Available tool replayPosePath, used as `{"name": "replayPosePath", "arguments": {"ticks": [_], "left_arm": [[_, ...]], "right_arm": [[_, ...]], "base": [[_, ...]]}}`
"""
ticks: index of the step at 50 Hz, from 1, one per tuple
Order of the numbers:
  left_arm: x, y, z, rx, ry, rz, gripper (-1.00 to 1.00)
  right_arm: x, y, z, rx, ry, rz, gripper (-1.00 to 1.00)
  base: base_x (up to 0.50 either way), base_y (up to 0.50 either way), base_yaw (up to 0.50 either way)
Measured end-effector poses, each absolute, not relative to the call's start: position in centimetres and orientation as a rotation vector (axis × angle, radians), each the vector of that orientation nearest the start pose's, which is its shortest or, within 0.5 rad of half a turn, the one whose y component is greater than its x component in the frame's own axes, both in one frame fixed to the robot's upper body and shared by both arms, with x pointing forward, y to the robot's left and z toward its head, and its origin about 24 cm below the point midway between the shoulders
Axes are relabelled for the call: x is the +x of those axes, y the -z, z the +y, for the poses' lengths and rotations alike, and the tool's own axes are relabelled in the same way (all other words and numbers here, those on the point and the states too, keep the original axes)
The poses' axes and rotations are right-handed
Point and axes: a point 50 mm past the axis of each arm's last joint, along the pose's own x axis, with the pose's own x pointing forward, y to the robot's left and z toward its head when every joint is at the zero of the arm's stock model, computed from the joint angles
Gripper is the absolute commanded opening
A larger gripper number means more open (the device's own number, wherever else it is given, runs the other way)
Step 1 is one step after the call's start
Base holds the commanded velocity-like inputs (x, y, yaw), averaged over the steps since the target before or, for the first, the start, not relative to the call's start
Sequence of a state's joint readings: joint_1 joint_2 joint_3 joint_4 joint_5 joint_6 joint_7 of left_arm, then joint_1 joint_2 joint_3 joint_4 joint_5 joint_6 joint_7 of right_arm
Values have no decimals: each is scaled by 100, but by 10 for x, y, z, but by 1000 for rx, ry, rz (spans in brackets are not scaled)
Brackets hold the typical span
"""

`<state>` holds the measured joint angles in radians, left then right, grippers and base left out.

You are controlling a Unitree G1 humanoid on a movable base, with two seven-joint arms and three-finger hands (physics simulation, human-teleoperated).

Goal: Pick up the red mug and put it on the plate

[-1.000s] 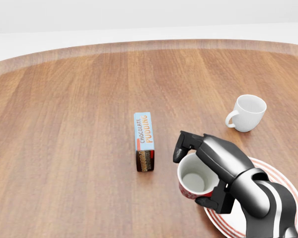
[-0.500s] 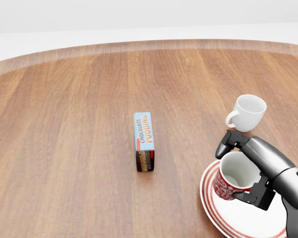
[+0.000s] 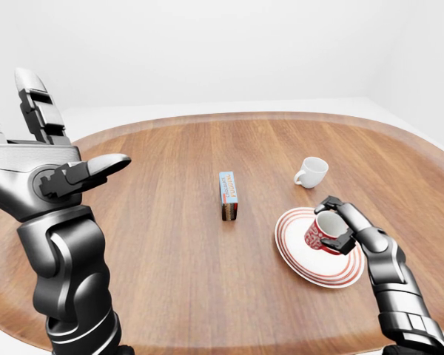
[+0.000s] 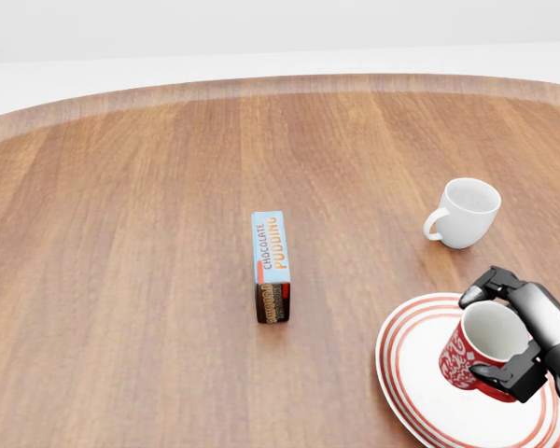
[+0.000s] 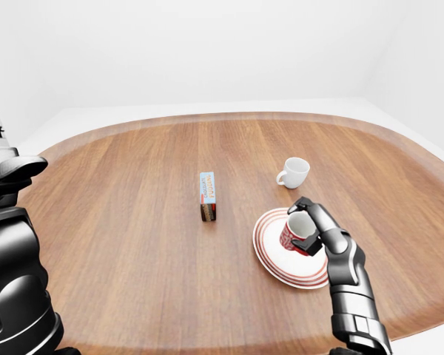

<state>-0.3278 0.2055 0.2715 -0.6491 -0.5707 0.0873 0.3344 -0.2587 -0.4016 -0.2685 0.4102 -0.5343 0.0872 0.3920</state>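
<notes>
The red mug (image 4: 474, 353) with a white inside is held in my right hand (image 4: 506, 329), whose fingers close round its rim and side. It hangs tilted over the middle of the white plate with red rings (image 4: 413, 381), at the head view's lower right; I cannot tell whether it touches the plate. The same shows in the left-eye view: mug (image 3: 320, 232), plate (image 3: 296, 251). My left hand (image 3: 55, 166) is raised at the left of the left-eye view, fingers spread open and empty.
A white mug (image 4: 465, 213) stands above the plate in the head view. A chocolate pudding box (image 4: 272, 265) stands on its edge near the middle of the round wooden table (image 4: 149, 280). The table's rim curves along the top.
My right hand has carried the red mug rightward from the plate's left rim to over its middle. The box and white mug have not moved.
</notes>
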Motion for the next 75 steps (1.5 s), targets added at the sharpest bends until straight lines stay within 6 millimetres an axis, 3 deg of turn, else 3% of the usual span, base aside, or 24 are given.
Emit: {"name": "replayPosePath", "arguments": {"ticks": [9,18,30,50,72,73,74,75], "left_arm": [[225,-253,208,-431,-168,-847,100],[225,-253,209,-430,-170,-846,100],[225,-253,209,-430,-173,-846,100],[226,-252,210,-425,-178,-841,100],[227,-251,211,-418,-179,-838,100],[227,-251,211,-418,-179,-838,100],[227,-252,211,-418,-179,-838,100],[227,-252,211,-418,-179,-838,100]], "right_arm": [[293,-45,-298,-808,33,408,-100],[306,-53,-292,-874,64,374,-100],[319,-34,-284,-896,82,442,-100],[302,9,-297,-908,136,637,-100],[294,16,-303,-922,208,666,-100],[294,16,-303,-921,209,667,-29],[293,17,-304,-917,216,665,66],[294,16,-304,-908,221,660,100]], "base": [[0,0,0],[0,0,0],[0,0,0],[0,0,0],[0,0,0],[0,0,0],[0,0,0],[0,0,0]]}}
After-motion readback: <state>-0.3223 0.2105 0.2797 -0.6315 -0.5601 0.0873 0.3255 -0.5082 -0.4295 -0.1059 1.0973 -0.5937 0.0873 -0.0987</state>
